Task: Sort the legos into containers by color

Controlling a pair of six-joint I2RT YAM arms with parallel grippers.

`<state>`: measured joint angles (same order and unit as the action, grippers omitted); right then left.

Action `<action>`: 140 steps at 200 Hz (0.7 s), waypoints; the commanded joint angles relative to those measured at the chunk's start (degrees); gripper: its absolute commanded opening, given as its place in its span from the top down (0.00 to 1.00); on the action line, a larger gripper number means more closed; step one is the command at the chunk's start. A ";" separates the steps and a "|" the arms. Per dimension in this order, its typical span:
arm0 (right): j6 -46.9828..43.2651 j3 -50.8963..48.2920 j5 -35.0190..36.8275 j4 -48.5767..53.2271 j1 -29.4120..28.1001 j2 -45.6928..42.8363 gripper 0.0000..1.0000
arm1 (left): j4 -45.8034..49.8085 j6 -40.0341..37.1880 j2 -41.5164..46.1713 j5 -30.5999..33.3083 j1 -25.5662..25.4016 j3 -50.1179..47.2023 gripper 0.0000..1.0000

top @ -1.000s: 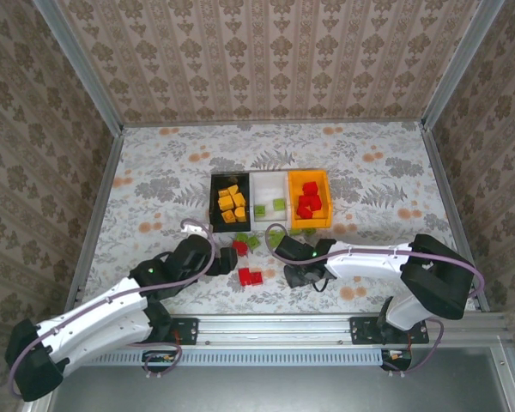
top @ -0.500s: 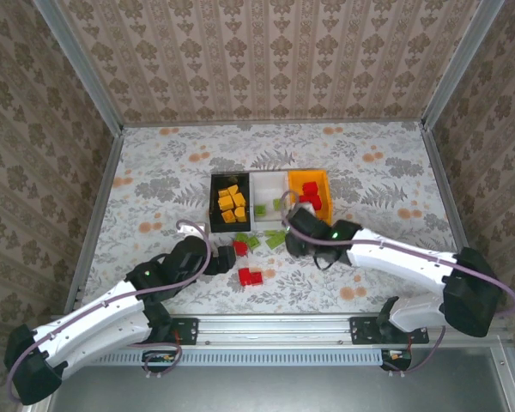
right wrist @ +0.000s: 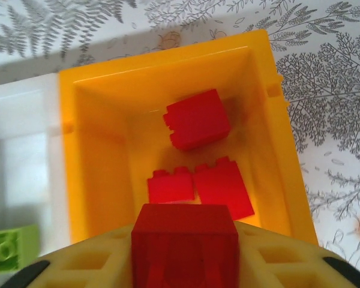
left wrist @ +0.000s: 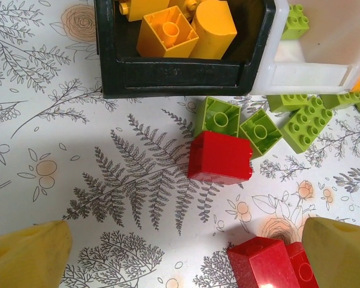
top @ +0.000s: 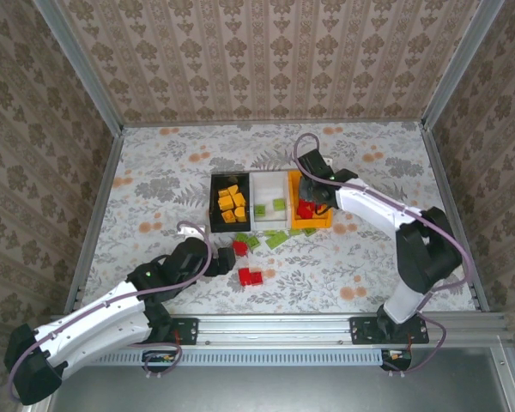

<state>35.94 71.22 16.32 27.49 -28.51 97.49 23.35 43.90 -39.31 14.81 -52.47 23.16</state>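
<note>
Top view: the right tool point(top: 309, 192) hangs over the orange bin point(top: 328, 206).
Left wrist view: the left tool point(left wrist: 186, 261) is spread apart above a loose red brick point(left wrist: 220, 157). Expect it to be light, rigid and slick, so grip its flat sides.
Right wrist view: the right tool point(right wrist: 185, 255) is clamped on the held red brick point(right wrist: 185, 237).

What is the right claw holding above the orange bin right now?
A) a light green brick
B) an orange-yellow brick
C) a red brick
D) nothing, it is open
C: in the right wrist view a red brick sits clamped in the right claw, directly over the orange bin.
</note>
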 commanded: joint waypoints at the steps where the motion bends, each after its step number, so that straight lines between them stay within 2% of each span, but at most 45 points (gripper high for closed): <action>1: -0.48 3.64 0.16 1.74 0.28 2.10 0.48 | -0.57 -0.12 -0.24 -0.58 0.17 -0.47 0.00; 18: -0.57 4.09 -1.06 1.61 0.19 2.04 0.30 | -0.65 -0.73 -0.70 -1.16 0.17 -0.44 0.00; 32: -0.48 3.34 -1.96 1.28 -0.03 0.48 0.25 | -1.17 -2.02 -1.69 -2.33 0.18 -0.15 0.00; 59: -0.52 -0.20 -2.76 -0.18 -1.34 -3.87 0.22 | -1.92 -4.59 -8.54 -5.80 -0.47 2.17 0.03; 80: -0.03 -3.55 -2.82 -1.01 -1.98 -6.54 0.22 | -3.92 -5.35 -16.80 -7.98 -3.32 3.62 0.05; 115: 0.27 -8.00 -3.22 -2.13 -2.07 -9.28 0.21 | -5.63 -6.02 -27.40 -6.32 -9.63 6.39 0.05; 140: 0.36 -9.55 -3.63 -2.67 -2.07 -10.15 0.21 | -7.71 -5.09 -30.48 -5.99 -10.65 6.49 0.06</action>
<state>35.83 63.33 13.30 25.74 -30.55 89.19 17.02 39.77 -67.40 8.75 -62.13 29.10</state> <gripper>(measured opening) 0.787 0.945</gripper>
